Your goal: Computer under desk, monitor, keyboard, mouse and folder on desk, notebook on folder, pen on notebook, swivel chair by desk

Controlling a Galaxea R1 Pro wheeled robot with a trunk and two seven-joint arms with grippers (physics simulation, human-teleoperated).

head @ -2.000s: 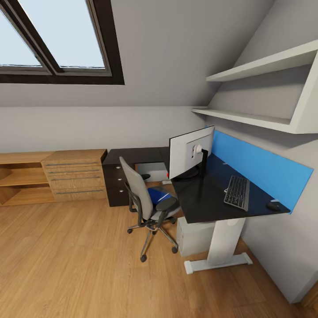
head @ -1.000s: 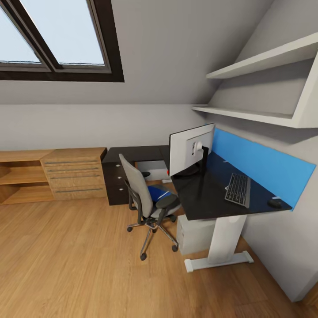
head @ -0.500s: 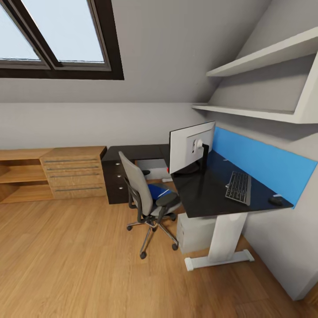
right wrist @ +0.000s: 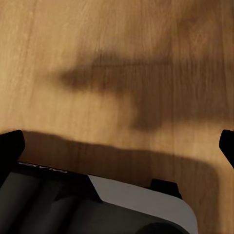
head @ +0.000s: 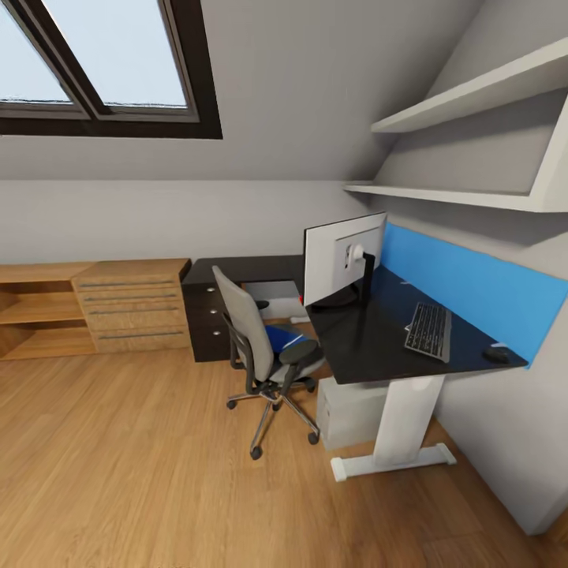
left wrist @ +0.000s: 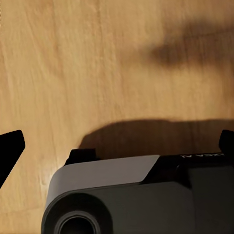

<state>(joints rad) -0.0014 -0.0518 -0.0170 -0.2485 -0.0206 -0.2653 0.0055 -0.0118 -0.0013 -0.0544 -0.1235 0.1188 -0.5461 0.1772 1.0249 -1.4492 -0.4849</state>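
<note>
The black desk (head: pixel 363 349) stands along the right wall with its blue back panel (head: pixel 465 284). On it are the monitor (head: pixel 341 259), its pale back toward me, the keyboard (head: pixel 428 331) and, near the desk's end, the mouse (head: pixel 495 355). The grey computer (head: pixel 351 412) stands under the desk. The swivel chair (head: pixel 251 335) stands beside the desk with the blue folder (head: pixel 282 340) on its seat. Notebook and pen are out of view. My left gripper (left wrist: pixel 117 146) and right gripper (right wrist: pixel 119 145) are open over the wooden floor, holding nothing.
A light wooden drawer chest (head: pixel 132 304) and open shelving (head: pixel 35 314) line the back wall, with a dark drawer cabinet (head: pixel 205 319) beside them. White wall shelves (head: pixel 473 106) hang above the desk. Wooden floor (head: pixel 142 465) stretches between me and the chair.
The whole view has shifted a little as the camera moved; desk and chair sit slightly differently in the picture. No thing has moved.
</note>
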